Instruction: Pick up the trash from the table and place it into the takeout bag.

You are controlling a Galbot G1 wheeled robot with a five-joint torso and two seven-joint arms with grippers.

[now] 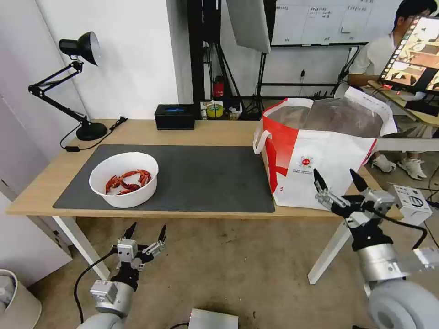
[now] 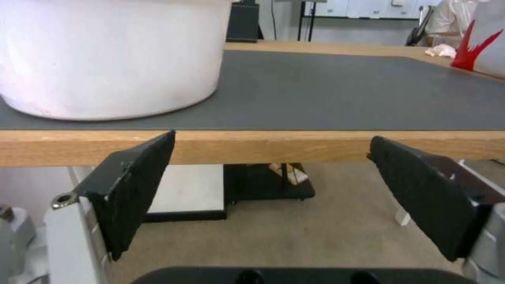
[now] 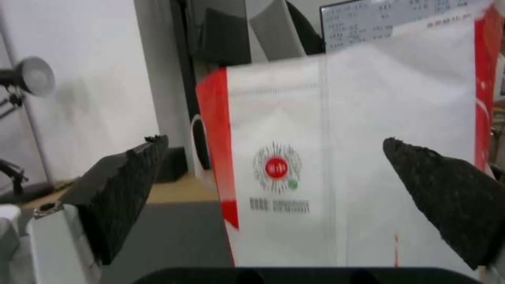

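Observation:
A white round bowl (image 1: pixel 123 179) of red crayfish shells stands on the left part of the dark grey mat (image 1: pixel 206 176) on the wooden table (image 1: pixel 137 132). The white-and-red takeout bag (image 1: pixel 320 151) stands open at the table's right end. My left gripper (image 1: pixel 147 227) hangs open below the table's front edge, just right of the bowl (image 2: pixel 105 59); in the left wrist view the left gripper (image 2: pixel 272 137) faces the table edge (image 2: pixel 252 146). A crumpled white tissue (image 2: pixel 441 50) lies by the bag (image 2: pixel 489 43). My right gripper (image 1: pixel 334 172) is open in front of the bag (image 3: pixel 358 177), with nothing between its fingers (image 3: pixel 121 185).
A black desk lamp (image 1: pixel 84 130) stands at the table's back left and a black tissue box (image 1: pixel 174 116) at the back middle. A white bin (image 1: pixel 13 301) sits on the floor at lower left. White table legs (image 1: pixel 329 251) stand near my right arm.

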